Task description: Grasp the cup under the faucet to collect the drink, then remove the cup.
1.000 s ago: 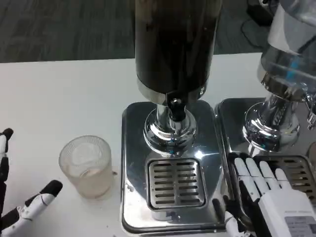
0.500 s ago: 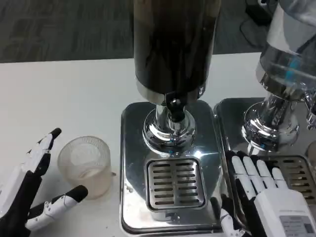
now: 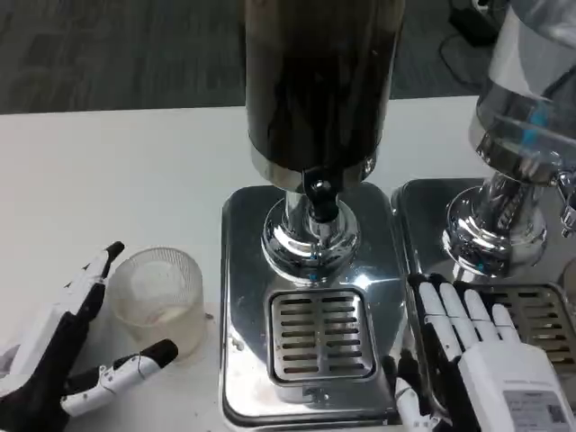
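Now left hand (image 3: 63, 360) nearer cup (image 3: 160, 301)

The light is bright and comes from above. The white table (image 3: 108, 171) looks very pale, almost washed out. The shiny metal tray (image 3: 243, 270) has white glare spots on it. The tall drink tank (image 3: 317, 81) looks dark. The whole picture is a bit soft and fuzzy. Shadows are faint. The floor at the top is dim.

The left hand (image 3: 63, 346) has come in from the edge, its spread fingers now flanking the cup (image 3: 159, 301).
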{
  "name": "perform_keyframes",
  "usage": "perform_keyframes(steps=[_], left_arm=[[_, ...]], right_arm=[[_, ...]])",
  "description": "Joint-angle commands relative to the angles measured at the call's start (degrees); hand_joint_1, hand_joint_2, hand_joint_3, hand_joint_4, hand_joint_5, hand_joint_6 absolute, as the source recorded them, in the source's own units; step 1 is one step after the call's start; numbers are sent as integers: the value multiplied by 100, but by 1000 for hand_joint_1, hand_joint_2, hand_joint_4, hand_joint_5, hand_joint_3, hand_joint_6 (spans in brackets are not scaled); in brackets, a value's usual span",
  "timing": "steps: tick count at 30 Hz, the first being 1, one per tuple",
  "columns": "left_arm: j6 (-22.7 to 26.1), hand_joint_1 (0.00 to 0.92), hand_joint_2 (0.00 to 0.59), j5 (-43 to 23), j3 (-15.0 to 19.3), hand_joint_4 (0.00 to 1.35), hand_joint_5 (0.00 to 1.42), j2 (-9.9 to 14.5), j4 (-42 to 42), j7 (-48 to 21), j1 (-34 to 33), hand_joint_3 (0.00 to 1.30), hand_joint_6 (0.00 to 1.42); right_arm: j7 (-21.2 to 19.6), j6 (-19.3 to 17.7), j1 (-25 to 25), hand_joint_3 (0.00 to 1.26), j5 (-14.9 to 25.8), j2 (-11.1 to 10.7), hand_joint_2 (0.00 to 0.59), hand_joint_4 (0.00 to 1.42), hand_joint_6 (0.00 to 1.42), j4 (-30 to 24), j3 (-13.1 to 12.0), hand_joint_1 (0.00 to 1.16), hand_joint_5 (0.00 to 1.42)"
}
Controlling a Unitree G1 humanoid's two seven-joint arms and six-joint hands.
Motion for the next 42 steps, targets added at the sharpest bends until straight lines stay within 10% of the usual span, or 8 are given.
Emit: perform_keyframes(steps=[1, 25, 42], left_arm=[[30, 193, 48, 23, -135, 0, 0, -44, 193, -60, -168, 0, 0], [-426, 212, 51, -93, -377, 0, 0, -356, 976, 21, -794, 0, 0], [-670, 401, 100, 35, -417, 123, 278, -393, 982, 426, -735, 57, 217]], right_arm=[[-77, 70, -1, 4, -35, -4, 527, 0, 0, 12, 5, 122, 0], [-88, 181, 32, 29, -48, 29, 516, 0, 0, 3, 110, 120, 0], [5, 167, 39, 53, 15, 1, 500, 0, 0, -82, 77, 109, 0]])
